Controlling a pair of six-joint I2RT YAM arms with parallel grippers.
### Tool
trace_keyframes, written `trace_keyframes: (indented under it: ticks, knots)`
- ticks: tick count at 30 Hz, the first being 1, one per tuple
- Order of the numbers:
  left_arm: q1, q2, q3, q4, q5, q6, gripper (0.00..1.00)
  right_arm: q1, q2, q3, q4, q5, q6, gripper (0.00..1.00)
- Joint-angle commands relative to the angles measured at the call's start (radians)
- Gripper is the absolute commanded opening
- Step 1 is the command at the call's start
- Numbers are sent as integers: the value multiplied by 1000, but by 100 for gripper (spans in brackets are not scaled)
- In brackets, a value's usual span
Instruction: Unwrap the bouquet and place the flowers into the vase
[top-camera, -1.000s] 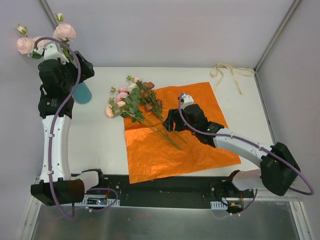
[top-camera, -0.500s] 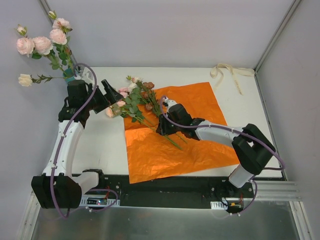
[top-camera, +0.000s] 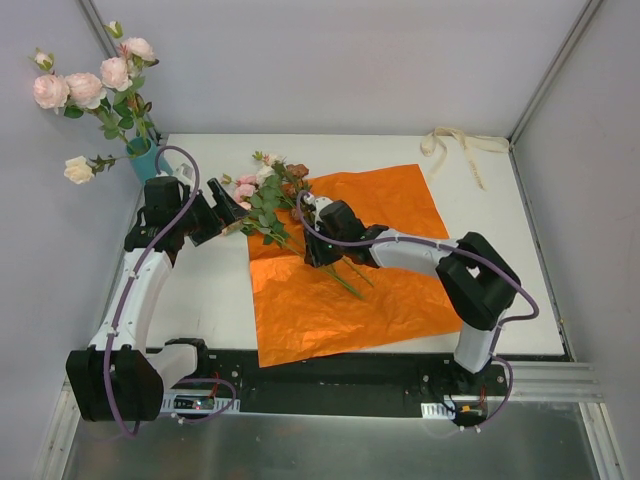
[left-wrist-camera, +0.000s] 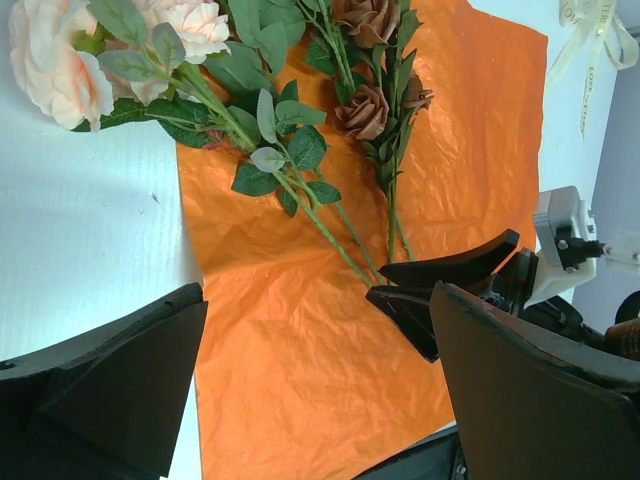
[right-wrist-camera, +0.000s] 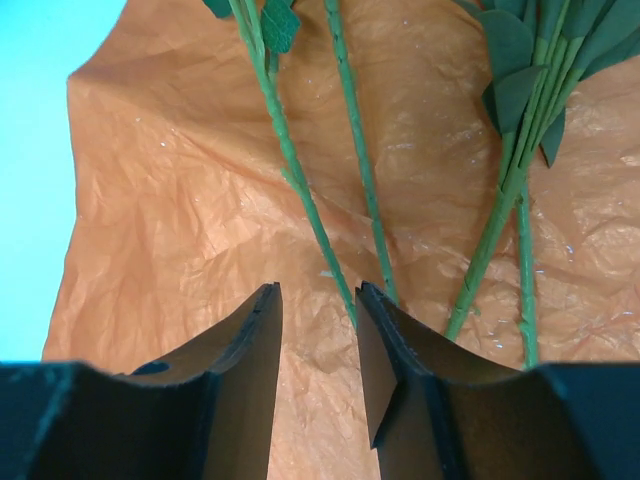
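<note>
The teal vase (top-camera: 143, 160) stands at the table's far left with several pink roses (top-camera: 100, 82) upright in it. The orange wrapping paper (top-camera: 340, 290) lies spread flat. More flowers (top-camera: 268, 195) lie across its upper left corner, pink and cream heads (left-wrist-camera: 60, 60) off the paper, brown roses (left-wrist-camera: 365, 105) on it. My left gripper (top-camera: 222, 212) hovers wide open beside the flower heads, nothing between its fingers (left-wrist-camera: 100, 390). My right gripper (top-camera: 313, 247) sits low over the stems (right-wrist-camera: 350, 110). Its jaws stand partly apart (right-wrist-camera: 318, 292), one stem lying between them against the right finger.
A cream ribbon (top-camera: 455, 145) lies at the table's far right corner. Grey walls close in the left, back and right sides. My right gripper (left-wrist-camera: 440, 290) shows in the left wrist view, over the stems.
My left arm came down from the vase, leaving the roses standing in it, and now hangs by the lying flowers. My right gripper slid left along the stems and its jaws narrowed.
</note>
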Motion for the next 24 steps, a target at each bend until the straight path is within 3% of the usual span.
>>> trace_keyframes:
  ticks: [1,10,16,20,24]
  knots:
    - [1,-20,3,-1,-21,9,99,5,34,62,-25,-13,-51,41]
    - [-1,-21,-6,-3,-7,21,99,19,86,81,-25,26,-131,38]
    - [1,-18,-1,-3,2,26,99,35,109,85,-25,38,-162,28]
    - [-1,-18,-3,-1,7,35,99,41,105,85,-25,44,-180,15]
    - [-1,-12,-7,-3,-1,28,97,50,75,79,-9,38,-194,8]
